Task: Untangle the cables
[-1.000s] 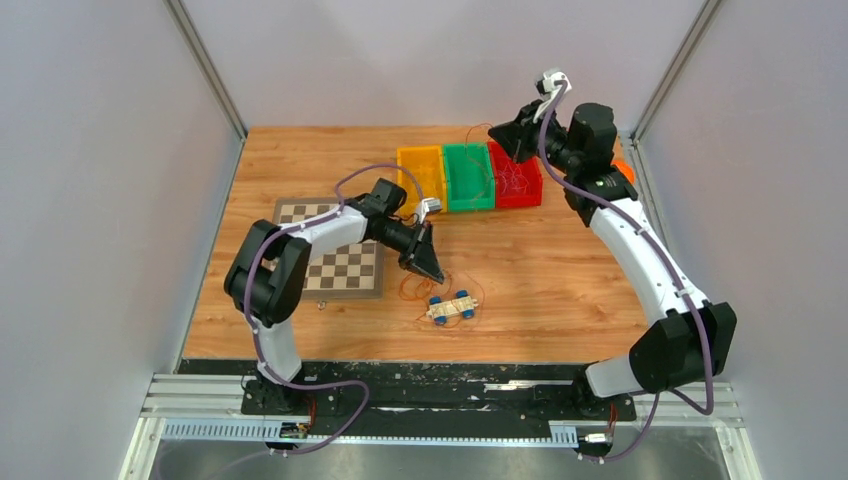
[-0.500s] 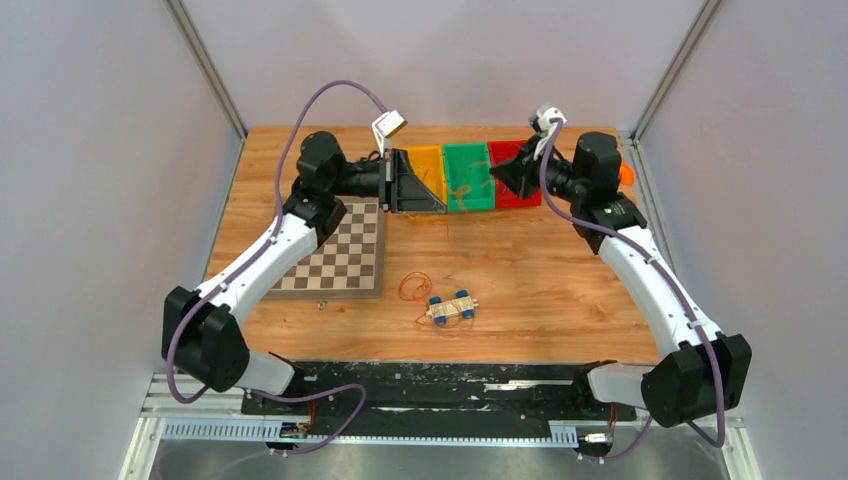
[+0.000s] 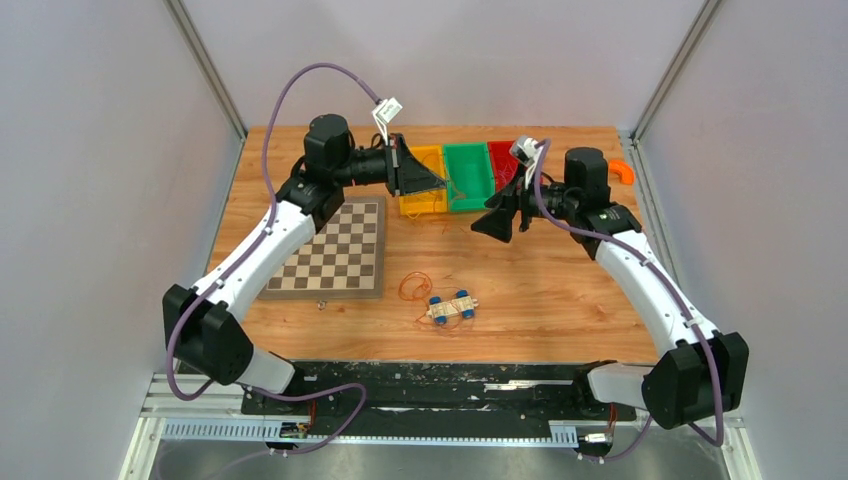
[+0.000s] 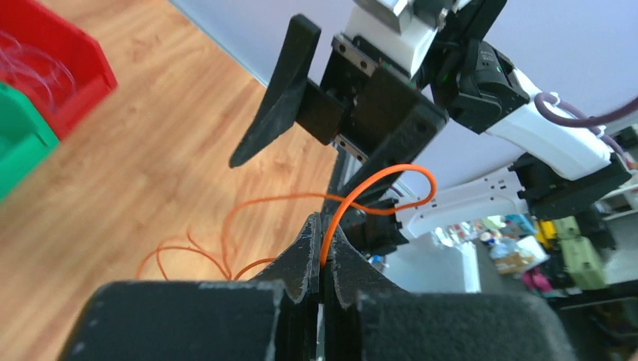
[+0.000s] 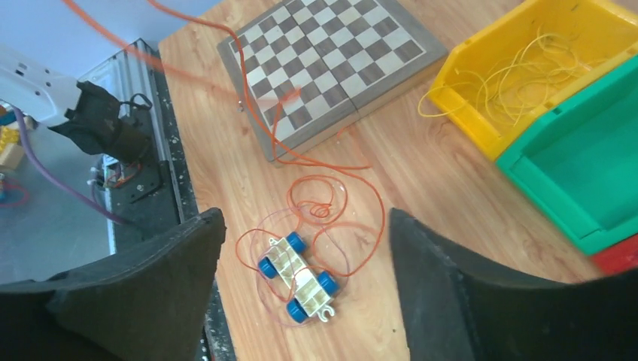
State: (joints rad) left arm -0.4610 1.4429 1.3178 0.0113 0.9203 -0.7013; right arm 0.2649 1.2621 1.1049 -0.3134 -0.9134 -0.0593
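My left gripper [image 3: 432, 180] hovers over the yellow bin [image 3: 418, 203], shut on a thin orange cable [image 4: 374, 177] that arcs up from between its jaws [image 4: 322, 227]. More orange cables [image 3: 413, 287] lie in loops on the table around a small wheeled toy [image 3: 450, 307]. Through the right wrist view one orange cable [image 5: 331, 214] rises from those loops toward the upper left. Thin yellow cables [image 5: 519, 68] lie curled in the yellow bin [image 5: 470, 120]. My right gripper [image 3: 497, 222] hangs open and empty in front of the green bin [image 3: 470, 180], high above the toy [image 5: 297, 277].
A red bin [image 3: 503, 165] stands next to the green one at the back. A chessboard [image 3: 335, 250] lies on the left of the table. A small orange object [image 3: 622, 172] sits at the back right edge.
My left arm rose from the table's middle to the yellow bin, carrying the orange cable. My right gripper left the red bin, came forward and left, and opened.
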